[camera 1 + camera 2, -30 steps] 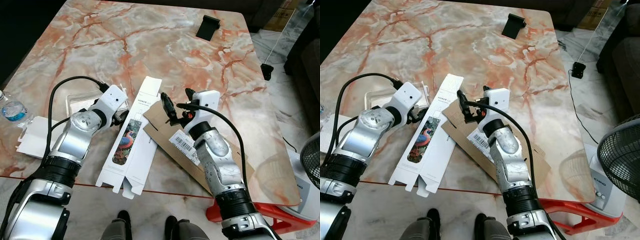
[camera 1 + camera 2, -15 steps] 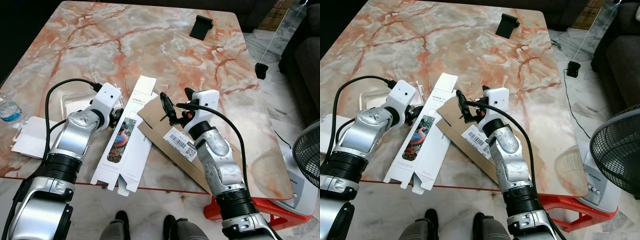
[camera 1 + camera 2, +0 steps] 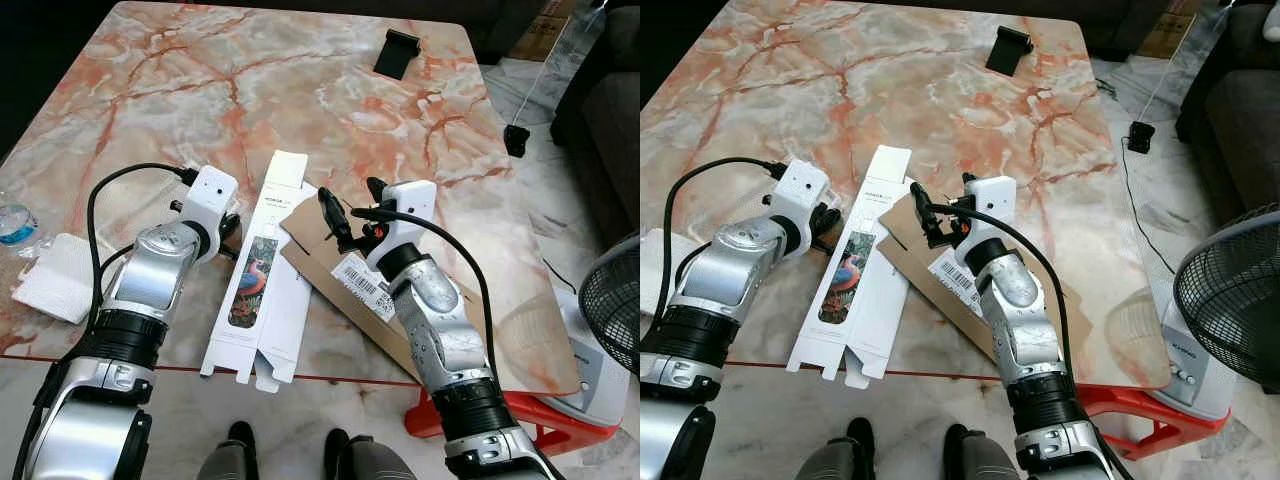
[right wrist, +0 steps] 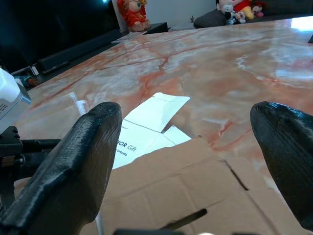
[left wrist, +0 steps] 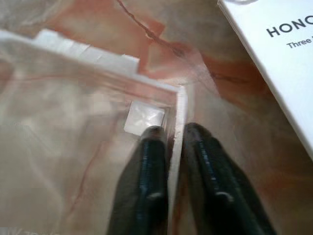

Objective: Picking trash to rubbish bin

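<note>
From the head, the left gripper (image 3: 228,222) sits at a clear tray's edge beside the flattened white carton (image 3: 262,270), and the right gripper (image 3: 345,212) hovers wide open over brown cardboard (image 3: 330,262) on the marble table (image 3: 300,80). The left wrist shows fingers (image 5: 146,166) nipped on the tray (image 5: 93,103) rim: light, thin, likely slippery and brittle, best held at that rim. The right wrist shows spread fingers (image 4: 73,161) holding nothing, with a dark room and toys beyond.

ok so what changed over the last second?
The left gripper has pinched the rim of the clear tray. The tray lay exposed beside that forearm before and is now tucked behind the wrist in the eye views. The head camera shifted slightly. The right gripper stays open over the cardboard, and the white box has shifted a little.
</note>
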`<state>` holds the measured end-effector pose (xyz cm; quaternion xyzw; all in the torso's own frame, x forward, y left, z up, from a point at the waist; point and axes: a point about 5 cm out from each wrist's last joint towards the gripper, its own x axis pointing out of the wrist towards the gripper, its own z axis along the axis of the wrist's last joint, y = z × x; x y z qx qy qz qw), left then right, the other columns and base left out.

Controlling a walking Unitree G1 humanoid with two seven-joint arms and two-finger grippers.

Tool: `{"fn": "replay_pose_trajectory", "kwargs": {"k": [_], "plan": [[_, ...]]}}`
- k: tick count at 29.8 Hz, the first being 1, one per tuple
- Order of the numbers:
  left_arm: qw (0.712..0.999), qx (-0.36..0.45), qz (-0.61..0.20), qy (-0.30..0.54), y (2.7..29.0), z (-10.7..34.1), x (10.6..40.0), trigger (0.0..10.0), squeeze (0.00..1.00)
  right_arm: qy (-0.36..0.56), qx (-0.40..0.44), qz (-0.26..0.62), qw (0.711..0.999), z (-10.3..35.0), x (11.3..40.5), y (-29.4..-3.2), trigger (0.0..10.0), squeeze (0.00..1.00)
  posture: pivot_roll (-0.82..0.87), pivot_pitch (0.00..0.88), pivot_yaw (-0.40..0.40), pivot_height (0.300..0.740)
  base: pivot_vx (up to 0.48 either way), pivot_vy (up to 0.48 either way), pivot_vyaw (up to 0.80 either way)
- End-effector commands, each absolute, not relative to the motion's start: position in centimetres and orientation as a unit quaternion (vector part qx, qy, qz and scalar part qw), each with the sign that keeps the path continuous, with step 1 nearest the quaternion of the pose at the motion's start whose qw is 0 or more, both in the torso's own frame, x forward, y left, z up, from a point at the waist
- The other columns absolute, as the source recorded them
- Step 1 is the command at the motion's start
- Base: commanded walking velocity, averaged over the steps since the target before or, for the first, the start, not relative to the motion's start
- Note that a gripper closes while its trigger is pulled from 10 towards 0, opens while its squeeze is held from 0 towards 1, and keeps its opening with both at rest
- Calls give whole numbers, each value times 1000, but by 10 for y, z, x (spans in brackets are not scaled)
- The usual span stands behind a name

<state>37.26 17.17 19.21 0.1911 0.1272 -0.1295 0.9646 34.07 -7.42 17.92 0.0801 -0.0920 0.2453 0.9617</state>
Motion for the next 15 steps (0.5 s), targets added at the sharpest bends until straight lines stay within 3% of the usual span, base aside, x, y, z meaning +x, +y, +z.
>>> {"fn": "replay_pose_trajectory", "kwargs": {"k": [1, 9, 11, 13, 14, 15], "plan": [[959, 189, -75, 195, 195, 162, 366, 0, 0, -95, 79, 251, 960, 182, 339, -73, 10000, 0, 7, 280, -115, 740, 0, 0, 0], [973, 199, -38, 109, 192, 184, 372, 0, 0, -95, 80, 250, 960, 181, 341, -72, 10000, 0, 13, 264, -110, 740, 0, 0, 0], [974, 223, 6, 34, 189, 203, 371, 0, 0, -99, 83, 245, 961, 182, 345, -71, 10000, 0, 27, 241, -100, 740, 0, 0, 0], [971, 238, 20, 15, 188, 208, 370, 392, 0, -101, 85, 244, 961, 183, 346, -70, 10000, 0, 32, 232, -97, 740, 0, 0, 0], [967, 253, 20, -10, 181, 212, 366, 10000, 0, -104, 87, 244, 960, 184, 347, -68, 10000, 0, 38, 221, -93, 740, 0, 0, 0], [966, 255, 22, -33, 177, 215, 364, 10000, 0, -107, 89, 244, 960, 185, 348, -67, 10000, 0, 43, 208, -90, 740, 0, 0, 0]]}}
